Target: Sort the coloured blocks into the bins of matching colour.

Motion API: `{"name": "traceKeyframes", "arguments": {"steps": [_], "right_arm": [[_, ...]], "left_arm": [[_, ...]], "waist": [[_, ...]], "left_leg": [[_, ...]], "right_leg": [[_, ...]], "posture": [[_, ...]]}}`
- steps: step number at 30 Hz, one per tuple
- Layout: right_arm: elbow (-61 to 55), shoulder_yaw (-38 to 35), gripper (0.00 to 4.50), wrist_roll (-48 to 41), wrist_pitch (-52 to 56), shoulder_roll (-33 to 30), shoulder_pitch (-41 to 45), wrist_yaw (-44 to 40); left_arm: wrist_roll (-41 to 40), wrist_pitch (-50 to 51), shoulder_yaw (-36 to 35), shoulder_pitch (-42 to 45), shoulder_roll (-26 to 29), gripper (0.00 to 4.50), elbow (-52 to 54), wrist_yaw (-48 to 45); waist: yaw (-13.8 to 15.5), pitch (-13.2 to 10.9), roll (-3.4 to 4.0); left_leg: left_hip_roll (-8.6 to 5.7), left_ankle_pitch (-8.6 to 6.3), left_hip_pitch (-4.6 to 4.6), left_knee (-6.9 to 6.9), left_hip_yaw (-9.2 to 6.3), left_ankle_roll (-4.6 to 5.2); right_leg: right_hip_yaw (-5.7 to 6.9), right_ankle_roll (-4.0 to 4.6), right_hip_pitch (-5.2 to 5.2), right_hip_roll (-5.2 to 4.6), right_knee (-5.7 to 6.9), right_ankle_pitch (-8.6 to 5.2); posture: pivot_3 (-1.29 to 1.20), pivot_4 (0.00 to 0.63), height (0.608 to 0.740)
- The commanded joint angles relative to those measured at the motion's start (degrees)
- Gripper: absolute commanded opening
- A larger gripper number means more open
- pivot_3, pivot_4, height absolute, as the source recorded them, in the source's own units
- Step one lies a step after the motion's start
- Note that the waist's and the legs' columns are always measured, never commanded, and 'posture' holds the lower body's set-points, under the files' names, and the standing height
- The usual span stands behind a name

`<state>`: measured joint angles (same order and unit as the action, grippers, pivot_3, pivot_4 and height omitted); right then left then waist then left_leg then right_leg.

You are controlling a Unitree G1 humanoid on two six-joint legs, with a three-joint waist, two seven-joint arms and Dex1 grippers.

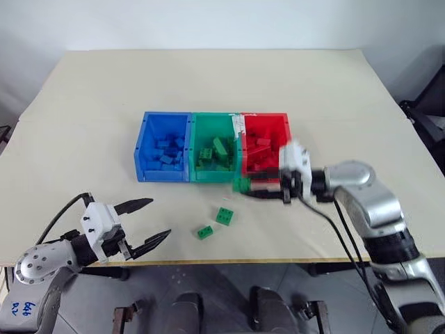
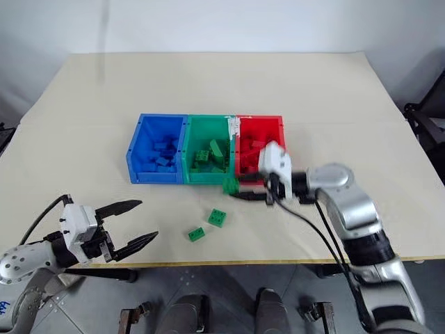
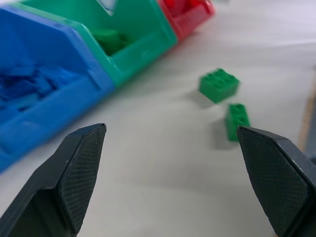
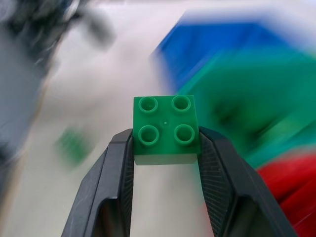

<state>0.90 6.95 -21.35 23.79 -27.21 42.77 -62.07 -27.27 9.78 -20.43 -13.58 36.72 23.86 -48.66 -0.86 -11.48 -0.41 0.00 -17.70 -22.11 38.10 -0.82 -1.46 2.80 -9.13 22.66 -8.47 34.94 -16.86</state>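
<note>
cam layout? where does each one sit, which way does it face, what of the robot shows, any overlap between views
Left eye and right eye views: on the head, facing forward and down over the table; both arms show, the left gripper open, the right gripper carrying a green block by the bins.
Left wrist view: along its own spread fingers, toward the bin fronts and two loose green blocks.
Right wrist view: along its own fingers, clamped on the green block, bins behind.
Shared: bins in all views; the loose blocks in head and left wrist views.
</note>
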Motion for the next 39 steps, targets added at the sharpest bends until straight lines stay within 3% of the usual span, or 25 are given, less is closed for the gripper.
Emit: {"name": "traceKeyframes", "arguments": {"steps": [1,5,10,14,16,21,23,31,33,35,39], "right_arm": [[10.16,-0.33,1.43,4.30,-5.56,5.62,6.76,7.44],[22.93,1.62,1.43,10.28,-14.42,9.48,13.54,10.25],[31.05,-0.51,3.20,10.58,-18.67,11.37,17.82,10.47],[23.09,-2.83,4.46,4.69,-19.77,8.38,11.95,1.04],[20.35,-3.19,4.46,3.11,-19.34,7.12,9.68,-1.77],[7.78,-8.15,4.46,-5.86,-20.05,-5.74,-9.25,-18.65],[5.68,-10.36,4.46,-6.83,-21.35,-9.53,-14.67,-20.93],[0.48,-15.05,4.46,-6.84,-19.19,-15.90,-23.99,-17.76],[-0.68,-16.20,4.46,-6.94,-18.75,-15.63,-25.46,-15.55],[-2.64,-17.16,4.50,-7.53,-17.86,-15.32,-27.14,-13.38],[-7.10,-18.14,4.50,-8.19,-16.81,-15.57,-31.51,-11.05]], "left_arm": [[-1.04,-1.03,-3.21,-2.47,-0.91,4.50,1.10,1.10],[-0.83,-1.58,-4.29,-4.22,-1.52,4.50,1.67,1.80],[-0.66,-1.56,-4.57,-5.82,-2.06,4.50,3.03,2.54],[-0.51,-1.52,-4.28,-6.08,-1.77,4.50,2.87,2.43],[-0.49,-1.57,-4.19,-6.07,-1.73,4.50,2.72,2.32],[-2.09,3.23,-1.21,-2.02,1.51,4.50,0.86,0.10],[-2.45,7.14,1.52,0.20,3.50,4.50,1.73,-0.31],[-3.46,29.37,16.18,17.03,5.13,4.50,8.71,7.67],[-3.60,39.03,20.43,22.42,3.56,4.50,9.78,12.45],[-4.55,46.09,23.72,27.16,1.66,4.09,10.51,15.17],[-4.50,56.64,27.47,35.63,-5.22,4.09,10.40,21.84]], "waist": [[-0.47,0.00,0.00],[-0.55,0.00,0.00],[-0.86,0.00,0.00],[-0.58,0.01,-0.01],[-0.62,0.01,-0.01],[0.96,0.01,-0.01],[0.84,0.00,0.00],[0.80,0.00,0.00],[0.97,0.00,0.00],[1.06,0.00,0.00],[1.80,0.00,0.00]], "left_leg": [[-0.01,0.00,-0.02,-0.01,0.01,0.00],[-0.08,-0.02,-0.10,-0.03,-0.02,0.03],[-0.08,-0.05,-0.13,-0.06,0.01,0.05],[-0.08,-0.06,-0.14,-0.08,0.02,0.05],[-0.09,-0.09,-0.14,-0.06,0.02,0.10],[-0.08,-0.15,-0.14,-0.05,0.02,0.13],[-0.10,-0.17,-0.13,-0.02,0.08,0.18],[0.02,-0.09,0.06,0.03,0.18,0.04],[-0.01,-0.09,0.03,0.06,0.17,0.04],[-0.06,-0.09,0.02,0.10,0.16,0.04],[-0.07,-0.08,-0.02,0.17,0.09,0.04]], "right_leg": [[0.00,0.01,0.04,-0.01,0.02,0.00],[-0.01,0.03,0.12,-0.05,0.05,-0.01],[0.01,0.03,0.16,-0.06,0.04,-0.01],[0.02,0.04,0.17,-0.06,0.03,-0.01],[0.03,0.04,0.14,-0.07,0.01,-0.01],[0.10,0.03,0.06,-0.06,-0.10,-0.01],[0.07,0.01,0.03,-0.08,-0.16,0.00],[0.02,-0.02,-0.01,-0.03,0.04,0.01],[0.01,-0.02,-0.01,-0.05,0.04,0.02],[-0.01,-0.04,-0.03,-0.06,0.04,0.03],[0.00,-0.05,-0.04,-0.06,0.05,0.03]], "posture": [[0.00,0.150,0.740],[0.00,0.150,0.740],[0.00,0.150,0.740],[0.00,0.150,0.740],[0.00,0.150,0.740],[0.00,0.150,0.740],[0.00,0.150,0.740],[0.00,0.150,0.740],[0.00,0.150,0.740],[0.00,0.150,0.740],[0.00,0.150,0.740]]}}
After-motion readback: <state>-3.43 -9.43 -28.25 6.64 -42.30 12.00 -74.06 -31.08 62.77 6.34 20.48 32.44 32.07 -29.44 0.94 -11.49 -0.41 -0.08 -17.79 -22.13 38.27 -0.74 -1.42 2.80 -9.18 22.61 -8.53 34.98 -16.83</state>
